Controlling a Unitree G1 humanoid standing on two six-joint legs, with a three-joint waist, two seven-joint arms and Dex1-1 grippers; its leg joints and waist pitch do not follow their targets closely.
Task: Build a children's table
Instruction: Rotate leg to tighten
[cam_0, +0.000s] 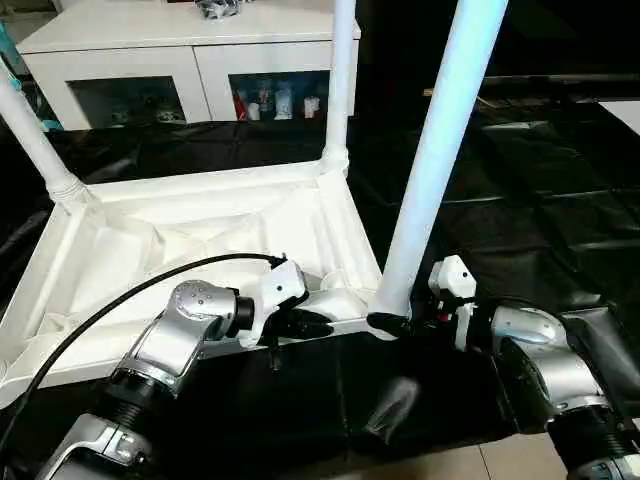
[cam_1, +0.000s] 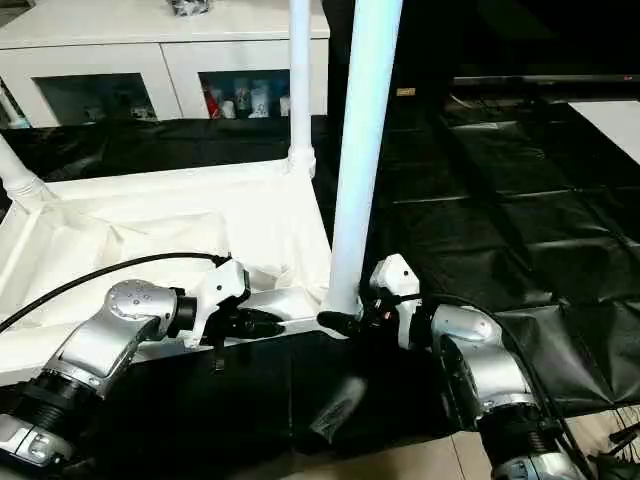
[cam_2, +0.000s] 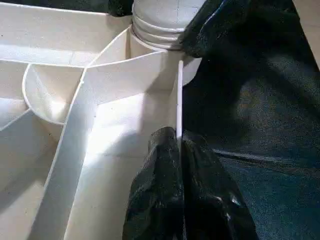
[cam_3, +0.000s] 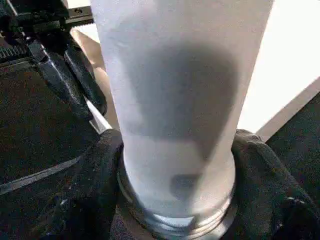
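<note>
The white table top (cam_0: 200, 230) lies upside down on a black sheet, ribbed underside facing up. Two legs stand in its far corner sockets, one at the left (cam_0: 30, 130) and one at the right (cam_0: 340, 80). A third leg (cam_0: 440, 150) stands upright at the near right corner. My right gripper (cam_0: 390, 322) is shut around that leg's threaded base (cam_3: 175, 200), one finger (cam_3: 85, 200) on each side. My left gripper (cam_0: 315, 325) is shut on the top's thin near rim (cam_2: 179, 95), just left of that corner. No fourth leg is in view.
A white cabinet with glass doors (cam_0: 180, 50) stands behind the table top. The black sheet (cam_0: 520, 180) covers the floor to the right. A black cable (cam_0: 120, 300) arcs over my left forearm. Bare floor tiles (cam_0: 450, 465) show at the near edge.
</note>
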